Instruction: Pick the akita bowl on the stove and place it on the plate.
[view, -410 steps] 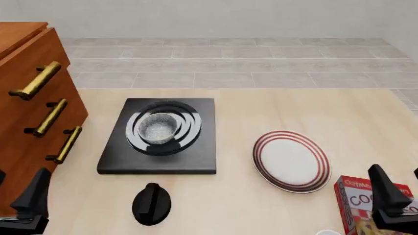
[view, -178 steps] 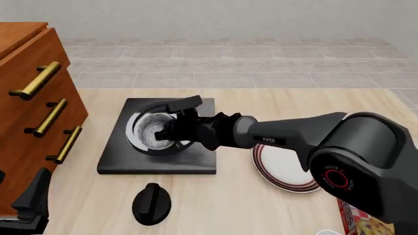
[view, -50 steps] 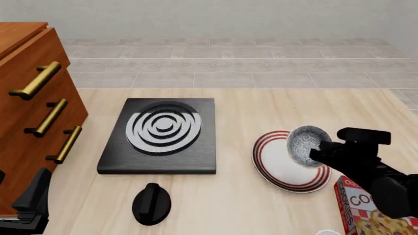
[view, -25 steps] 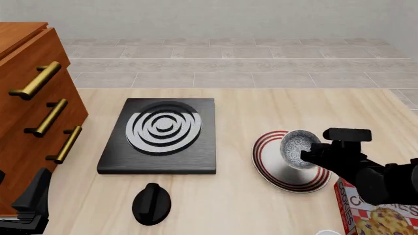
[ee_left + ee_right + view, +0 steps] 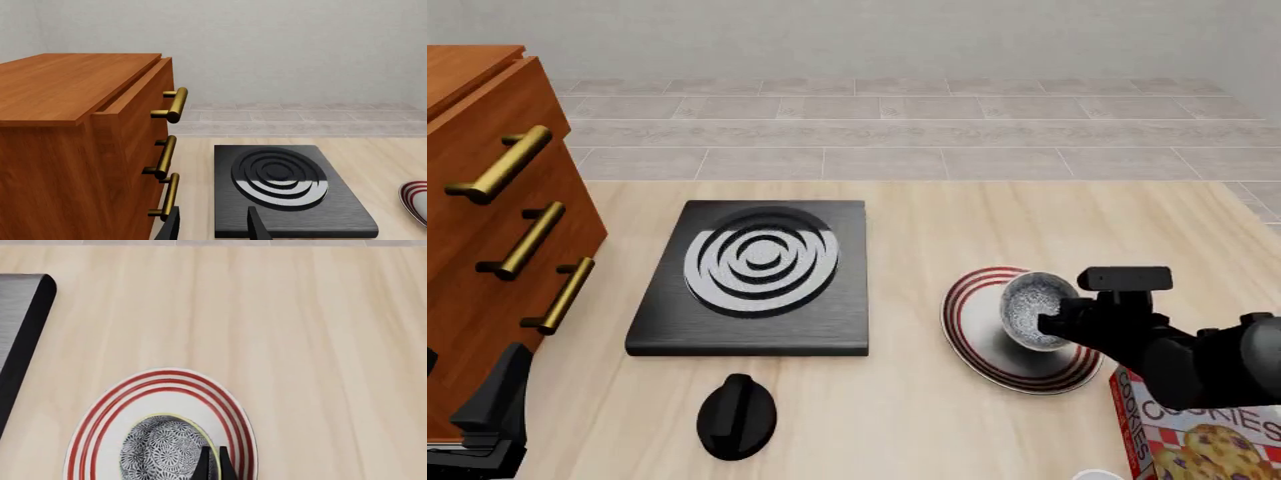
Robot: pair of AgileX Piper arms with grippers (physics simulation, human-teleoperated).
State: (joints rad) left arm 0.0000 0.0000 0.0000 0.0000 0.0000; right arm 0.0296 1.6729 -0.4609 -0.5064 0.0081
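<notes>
The akita bowl (image 5: 1032, 310), dark outside and speckled grey-white inside, sits tilted low over the middle of the red-striped white plate (image 5: 976, 325). My right gripper (image 5: 1057, 322) is shut on the bowl's right rim. In the right wrist view the two fingertips (image 5: 213, 466) pinch the rim of the bowl (image 5: 160, 450) inside the plate (image 5: 100, 432). I cannot tell whether the bowl touches the plate. The black stove (image 5: 667, 315) has bare burner rings. My left gripper (image 5: 213, 230) stands open at the near left, short of the stove (image 5: 290, 215).
A wooden drawer cabinet (image 5: 487, 210) with brass handles fills the left side. A black round knob (image 5: 737, 415) lies in front of the stove. A red cookie box (image 5: 1194, 440) stands at the near right, under the right arm.
The bowl has gone from the stove to the plate in the right gripper. Over the last second it moved left and down toward the plate's middle. The left arm stayed still.
</notes>
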